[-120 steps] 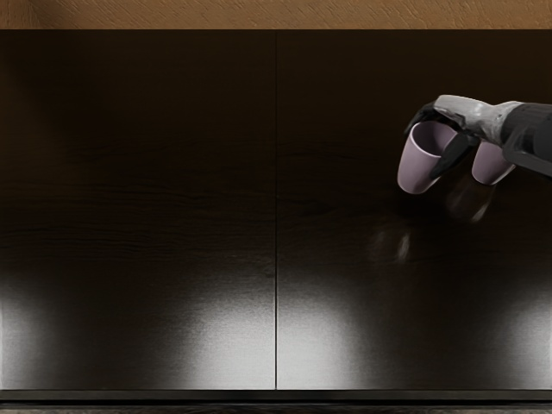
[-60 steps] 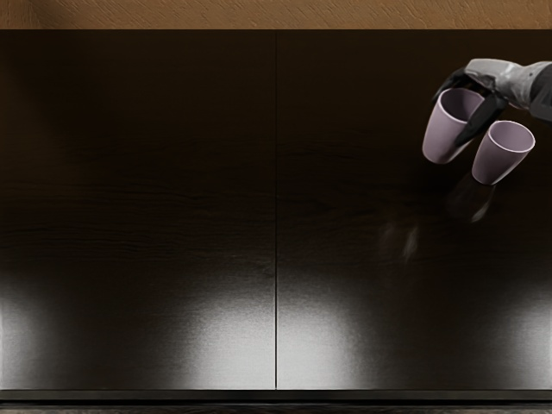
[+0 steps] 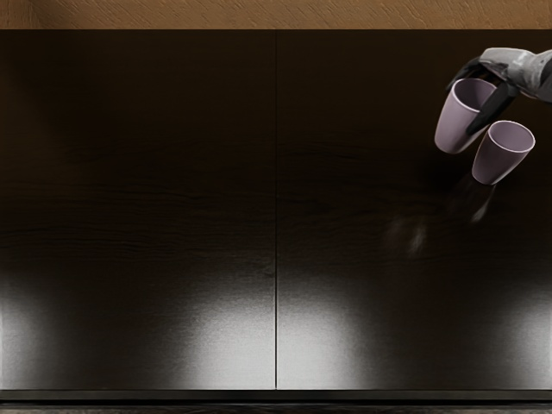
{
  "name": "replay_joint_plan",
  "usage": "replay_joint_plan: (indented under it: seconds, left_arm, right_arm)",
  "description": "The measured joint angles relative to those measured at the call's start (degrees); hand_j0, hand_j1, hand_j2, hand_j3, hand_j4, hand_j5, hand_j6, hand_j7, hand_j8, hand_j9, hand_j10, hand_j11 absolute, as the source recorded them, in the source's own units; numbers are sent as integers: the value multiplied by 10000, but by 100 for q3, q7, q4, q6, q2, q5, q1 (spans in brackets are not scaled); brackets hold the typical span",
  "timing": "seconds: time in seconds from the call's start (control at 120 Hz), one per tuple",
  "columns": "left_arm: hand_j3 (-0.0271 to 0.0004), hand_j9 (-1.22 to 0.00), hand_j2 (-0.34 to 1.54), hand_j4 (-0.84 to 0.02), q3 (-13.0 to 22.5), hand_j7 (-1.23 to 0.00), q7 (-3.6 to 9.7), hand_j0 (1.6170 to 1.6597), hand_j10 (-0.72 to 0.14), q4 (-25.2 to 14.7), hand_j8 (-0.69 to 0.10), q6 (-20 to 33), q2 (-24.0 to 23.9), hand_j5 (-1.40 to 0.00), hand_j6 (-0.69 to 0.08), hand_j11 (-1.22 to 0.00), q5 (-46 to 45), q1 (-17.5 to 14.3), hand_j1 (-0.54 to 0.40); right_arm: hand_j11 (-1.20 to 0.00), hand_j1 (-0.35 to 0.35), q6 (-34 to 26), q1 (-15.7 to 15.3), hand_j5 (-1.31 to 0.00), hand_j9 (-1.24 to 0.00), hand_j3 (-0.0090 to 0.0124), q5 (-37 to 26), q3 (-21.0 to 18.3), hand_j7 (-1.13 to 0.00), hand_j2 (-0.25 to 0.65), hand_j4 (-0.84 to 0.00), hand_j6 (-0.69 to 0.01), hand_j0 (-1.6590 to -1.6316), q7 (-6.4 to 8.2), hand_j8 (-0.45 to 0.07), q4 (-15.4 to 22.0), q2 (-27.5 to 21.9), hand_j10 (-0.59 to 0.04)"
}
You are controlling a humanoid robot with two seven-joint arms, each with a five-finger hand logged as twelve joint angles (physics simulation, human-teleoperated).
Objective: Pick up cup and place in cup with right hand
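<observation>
Cup [image 3: 453, 129] in R hand [image 3: 511, 67], at its L side, clamped btwn fingers; 2nd cup [image 3: 498, 162] just beside.

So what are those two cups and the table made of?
The cup in the hand and the standing cup both look like smooth, slightly glossy plastic or glazed ceramic: even mauve, pale rims. The table seems to be dark wood or veneer, polished, with faint grain and bright reflections.
</observation>
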Motion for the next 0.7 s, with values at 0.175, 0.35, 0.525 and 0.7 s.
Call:
replay_joint_plan:
  seconds: [0.175,0.35,0.525,0.7]
  left_arm:
    - [0,0,6,-10,6,0,0,16581,-9,0,-13,0,0,-1,-13,0,0,-130,3491]
    - [0,0,5,-10,99,0,0,16581,-9,-6,-13,-1,0,-1,-13,1,0,-170,3491]
    - [0,0,6,-11,243,0,0,16581,-10,-13,-14,-1,0,-1,-14,1,0,-309,3490]
    - [0,0,6,-11,356,-1,0,16581,-10,-28,-14,-1,0,-1,-15,0,-1,-322,3491]
  right_arm:
    - [-6708,1072,-7,-3,-6884,-6686,-11,-11,1,-6667,-175,-4560,-2354,-16510,0,-2206,-93,1,-3397]
    - [-6657,1362,-10,3,-6831,-6637,-7,-53,0,-6654,291,-4441,-2183,-16523,0,-2111,-205,-5,-3298]
    - [-6668,1152,0,86,-6845,-6642,-9,-59,2,-6616,-102,-4484,-2258,-16517,0,-2159,-243,-87,-3344]
    - [-6611,1086,54,118,-6793,-6593,-9,-67,-28,-6565,-156,-4578,-2361,-16515,1,-2250,-346,-138,-3442]
